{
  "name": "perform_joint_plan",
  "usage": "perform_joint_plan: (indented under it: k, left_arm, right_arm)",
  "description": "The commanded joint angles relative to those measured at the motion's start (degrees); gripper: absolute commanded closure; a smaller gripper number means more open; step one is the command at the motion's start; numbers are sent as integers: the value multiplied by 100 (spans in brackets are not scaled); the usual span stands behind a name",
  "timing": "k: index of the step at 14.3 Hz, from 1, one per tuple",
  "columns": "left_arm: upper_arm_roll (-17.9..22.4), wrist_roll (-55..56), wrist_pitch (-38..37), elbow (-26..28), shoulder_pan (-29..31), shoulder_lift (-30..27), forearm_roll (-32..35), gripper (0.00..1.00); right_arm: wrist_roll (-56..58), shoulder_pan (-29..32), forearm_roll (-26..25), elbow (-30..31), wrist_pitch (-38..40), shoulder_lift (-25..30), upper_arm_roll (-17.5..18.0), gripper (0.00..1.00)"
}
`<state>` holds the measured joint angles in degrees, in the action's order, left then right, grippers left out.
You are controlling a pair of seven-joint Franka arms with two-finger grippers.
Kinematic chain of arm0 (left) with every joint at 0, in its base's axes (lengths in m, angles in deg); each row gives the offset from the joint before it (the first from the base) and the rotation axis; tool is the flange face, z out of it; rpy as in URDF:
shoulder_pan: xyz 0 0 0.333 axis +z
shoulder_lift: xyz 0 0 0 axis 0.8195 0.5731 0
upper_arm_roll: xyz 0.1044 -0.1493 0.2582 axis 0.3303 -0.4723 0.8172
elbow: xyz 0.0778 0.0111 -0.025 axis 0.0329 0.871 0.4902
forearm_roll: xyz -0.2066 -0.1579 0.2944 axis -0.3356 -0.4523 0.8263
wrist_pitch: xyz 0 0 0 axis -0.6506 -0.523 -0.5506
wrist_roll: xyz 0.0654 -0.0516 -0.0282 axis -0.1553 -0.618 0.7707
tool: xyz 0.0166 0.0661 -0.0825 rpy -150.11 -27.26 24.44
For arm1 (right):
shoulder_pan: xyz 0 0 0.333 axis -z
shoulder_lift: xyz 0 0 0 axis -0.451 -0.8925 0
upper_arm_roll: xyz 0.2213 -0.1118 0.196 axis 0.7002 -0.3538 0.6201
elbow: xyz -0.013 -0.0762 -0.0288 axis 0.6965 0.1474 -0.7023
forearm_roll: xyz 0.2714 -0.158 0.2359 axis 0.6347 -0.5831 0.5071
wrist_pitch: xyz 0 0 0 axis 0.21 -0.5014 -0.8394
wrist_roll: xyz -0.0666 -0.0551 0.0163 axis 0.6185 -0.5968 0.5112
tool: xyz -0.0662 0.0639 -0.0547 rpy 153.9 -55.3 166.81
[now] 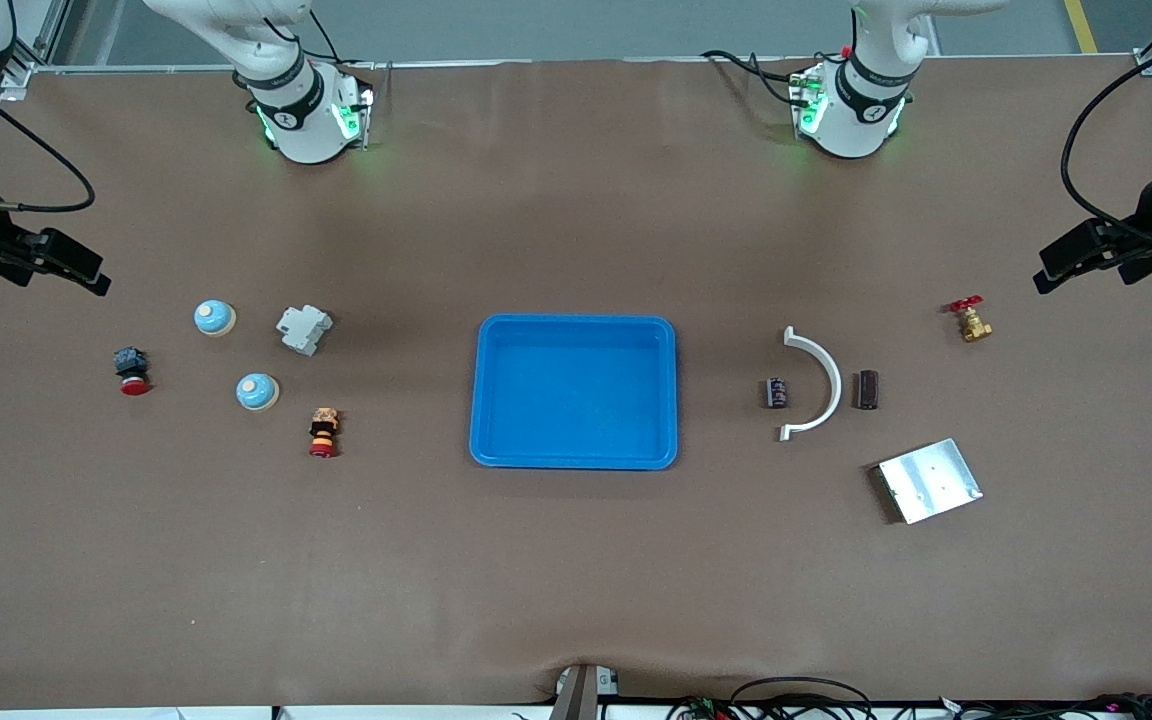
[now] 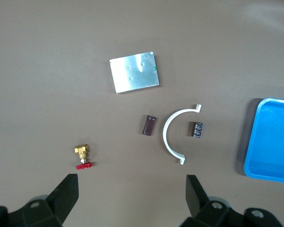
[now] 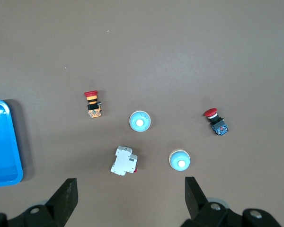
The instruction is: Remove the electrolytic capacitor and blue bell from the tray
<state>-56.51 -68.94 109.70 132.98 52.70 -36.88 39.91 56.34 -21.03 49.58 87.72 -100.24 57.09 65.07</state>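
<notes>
Two blue-domed bells (image 1: pixel 215 317) (image 1: pixel 258 391) stand toward the right arm's end of the table and show in the right wrist view (image 3: pixel 179 160) (image 3: pixel 140 121). A black capacitor (image 1: pixel 777 392) and a brown capacitor (image 1: pixel 868 389) lie toward the left arm's end, on either side of a white curved piece (image 1: pixel 816 385); they also show in the left wrist view (image 2: pixel 196 129) (image 2: pixel 150 125). A blue tray (image 1: pixel 576 322) sits mid-table, empty. My right gripper (image 3: pixel 131 187) is open and empty, high over its end (image 1: pixel 76 268). My left gripper (image 2: pixel 131 187) is open and empty, high over its end (image 1: pixel 1071 260).
Near the bells are a white circuit breaker (image 1: pixel 304 329), a red push button on a blue base (image 1: pixel 132 370) and an orange-and-red push button (image 1: pixel 324 431). Near the capacitors are a metal plate (image 1: pixel 929 480) and a brass valve with a red handle (image 1: pixel 971 320).
</notes>
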Motion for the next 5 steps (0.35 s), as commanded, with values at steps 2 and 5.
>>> perform_joint_plan:
  k: [2,5]
  left_arm:
    - [28,-4,-114,-133,-12,45,-34,0]
    - [28,-4,-114,-133,-12,45,-34,0]
  right_arm:
    - [-70,-42,4,38,-32,73,-13,0]
    - [-70,-42,4,38,-32,73,-13,0]
